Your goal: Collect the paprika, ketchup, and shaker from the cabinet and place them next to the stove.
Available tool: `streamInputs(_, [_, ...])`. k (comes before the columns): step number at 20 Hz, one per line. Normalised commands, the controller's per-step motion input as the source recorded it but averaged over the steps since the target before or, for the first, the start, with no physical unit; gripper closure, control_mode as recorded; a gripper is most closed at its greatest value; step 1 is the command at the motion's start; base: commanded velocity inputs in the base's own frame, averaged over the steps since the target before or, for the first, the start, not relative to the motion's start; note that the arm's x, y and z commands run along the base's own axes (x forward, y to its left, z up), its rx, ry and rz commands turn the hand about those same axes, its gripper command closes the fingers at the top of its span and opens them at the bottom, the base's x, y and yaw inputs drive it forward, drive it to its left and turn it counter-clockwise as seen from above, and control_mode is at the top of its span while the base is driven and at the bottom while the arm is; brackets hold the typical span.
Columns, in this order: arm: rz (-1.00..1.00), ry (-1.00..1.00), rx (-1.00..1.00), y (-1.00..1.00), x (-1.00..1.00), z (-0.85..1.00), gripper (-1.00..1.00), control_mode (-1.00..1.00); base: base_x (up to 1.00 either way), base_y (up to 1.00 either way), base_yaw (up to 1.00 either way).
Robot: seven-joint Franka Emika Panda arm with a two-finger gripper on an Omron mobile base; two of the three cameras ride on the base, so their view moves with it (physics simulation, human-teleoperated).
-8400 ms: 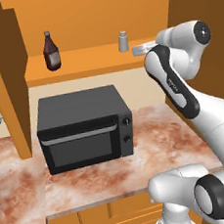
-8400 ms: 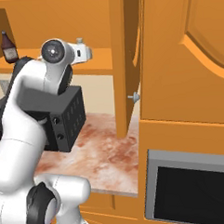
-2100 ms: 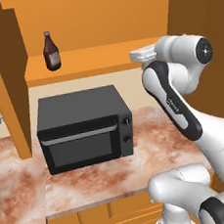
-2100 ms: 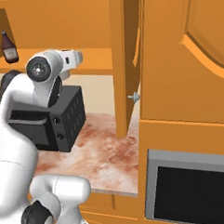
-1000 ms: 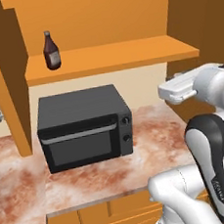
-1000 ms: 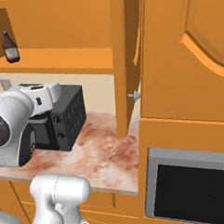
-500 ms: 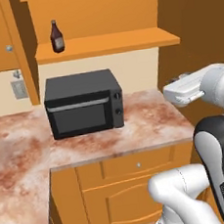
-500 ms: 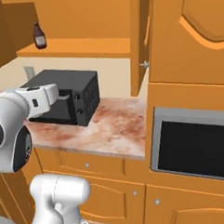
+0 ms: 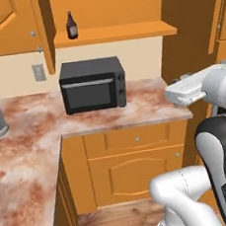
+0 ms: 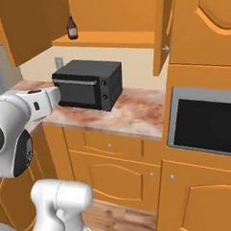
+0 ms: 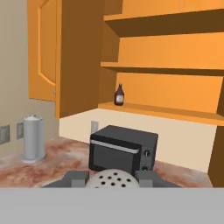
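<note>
The gripper (image 11: 110, 180) is pinching the shaker (image 11: 110, 179) between 2 half-open fingers; small, stiff and slick, it is probably best gripped mid-body. Farther off, the ketchup (image 11: 118, 95) is standing on the cabinet (image 11: 162, 111) shelf.

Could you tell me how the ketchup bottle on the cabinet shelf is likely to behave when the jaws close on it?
The ketchup stands tall and slim with a narrow neck, so a nudge high up would probably tip it. Its smooth round body may slip or twist in the jaws. It stands alone on the cabinet shelf, so a topple should hit nothing nearby.
</note>
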Motion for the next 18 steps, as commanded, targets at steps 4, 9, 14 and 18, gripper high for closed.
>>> streamInputs(4, [0.00, 0.00, 0.00, 0.00, 0.00, 0.00, 1.00, 1.00, -0.80, 0.00, 0.28])
streamInputs(9, [0.00, 0.00, 0.00, 0.00, 0.00, 0.00, 1.00, 1.00, -0.80, 0.00, 0.32])
streamInputs(14, [0.00, 0.00, 0.00, 0.00, 0.00, 0.00, 1.00, 1.00, -0.84, 0.06, 0.33])
streamInputs(18, [0.00, 0.00, 0.00, 0.00, 0.00, 0.00, 1.00, 1.00, -0.82, 0.08, 0.35])
